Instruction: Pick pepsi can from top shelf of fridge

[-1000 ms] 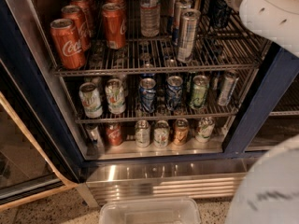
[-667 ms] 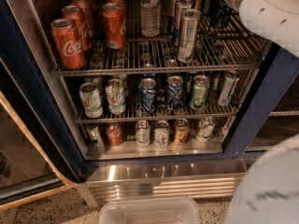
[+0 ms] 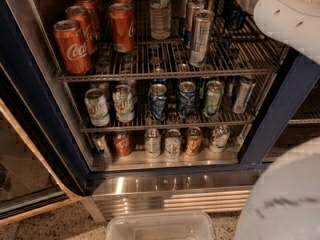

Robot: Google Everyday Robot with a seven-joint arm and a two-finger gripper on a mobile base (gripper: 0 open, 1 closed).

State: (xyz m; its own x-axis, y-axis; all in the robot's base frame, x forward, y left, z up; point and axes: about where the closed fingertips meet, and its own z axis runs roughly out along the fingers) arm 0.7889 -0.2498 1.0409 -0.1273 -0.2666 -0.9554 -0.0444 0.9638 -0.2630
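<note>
The fridge (image 3: pixel 165 191) stands open in front of me. Its top shelf (image 3: pixel 165 73) carries red Coca-Cola cans (image 3: pixel 73 46) at the left, a clear bottle (image 3: pixel 160 13) in the middle and tall slim silver cans (image 3: pixel 201 37) to the right of it. No pepsi can shows on the top shelf. Two dark blue cans (image 3: pixel 158 102) with white swirls stand on the rack below. My gripper (image 3: pixel 231 10) is a dark shape over the right end of the top shelf, behind my white arm (image 3: pixel 290 14), which hides that corner.
The lower racks hold several green, silver and red cans. The glass door (image 3: pixel 25 174) hangs open at the lower left. A clear plastic bin (image 3: pixel 160 226) sits on the floor in front of the fridge. My white body (image 3: pixel 285 199) fills the lower right.
</note>
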